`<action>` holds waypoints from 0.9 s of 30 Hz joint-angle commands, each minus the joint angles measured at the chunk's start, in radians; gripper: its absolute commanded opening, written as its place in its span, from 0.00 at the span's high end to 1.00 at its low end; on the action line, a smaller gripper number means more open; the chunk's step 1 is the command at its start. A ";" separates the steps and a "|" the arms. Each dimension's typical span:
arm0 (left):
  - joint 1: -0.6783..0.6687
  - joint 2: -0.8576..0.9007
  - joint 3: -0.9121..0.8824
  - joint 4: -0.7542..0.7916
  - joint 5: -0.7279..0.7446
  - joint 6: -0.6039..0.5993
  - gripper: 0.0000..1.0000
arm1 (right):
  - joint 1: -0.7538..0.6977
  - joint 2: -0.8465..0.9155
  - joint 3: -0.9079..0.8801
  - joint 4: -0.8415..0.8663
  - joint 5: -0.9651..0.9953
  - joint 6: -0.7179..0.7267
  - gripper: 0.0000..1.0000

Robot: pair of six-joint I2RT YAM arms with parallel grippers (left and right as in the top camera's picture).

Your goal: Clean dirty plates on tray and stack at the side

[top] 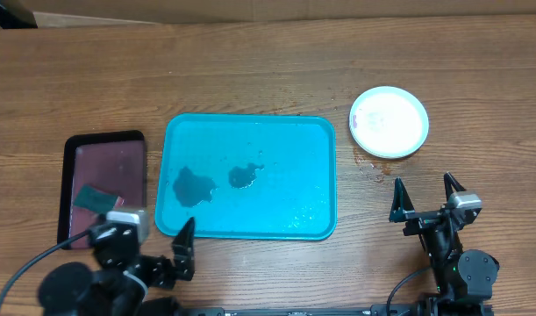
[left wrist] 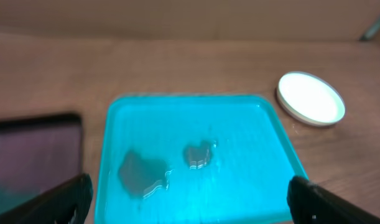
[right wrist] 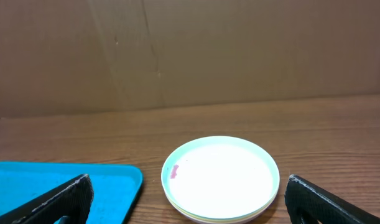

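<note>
My left fingers (top: 185,240) and right fingers (top: 397,200) are spread wide, holding nothing. The plates (top: 389,121) sit stacked on the counter (top: 250,70) beside the tray (top: 294,140). A red spot (right wrist: 174,172) on top may mean dirt, and a bump could spill the tray's puddles (top: 194,184)

**Wooden table bearing two trays and a plate stack**

The brown wood-grain table (top: 250,61) carries three things. The turquoise tray (top: 294,145) lies near the middle, its long side running left to right. Just beside its left edge, with a narrow strip of wood between, lies a smaller dark maroon tray (top: 110,162) with a black rim. The plates (top: 389,121) sit stacked off the turquoise tray's far right corner, with a few small dark spots (top: 370,164) on the wood near them.
</note>
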 commanded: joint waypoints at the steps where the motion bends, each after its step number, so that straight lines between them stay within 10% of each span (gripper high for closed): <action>1: -0.085 -0.105 -0.194 0.172 -0.019 0.036 0.00 | -0.003 -0.011 -0.010 0.005 0.003 -0.004 0.00; 12: -0.149 -0.362 -0.685 0.736 -0.187 0.015 0.00 | -0.003 -0.011 -0.010 0.005 0.003 -0.004 0.00; 27: -0.193 -0.362 -0.936 1.075 -0.430 -0.138 0.00 | -0.003 -0.011 -0.010 0.005 0.003 -0.004 0.00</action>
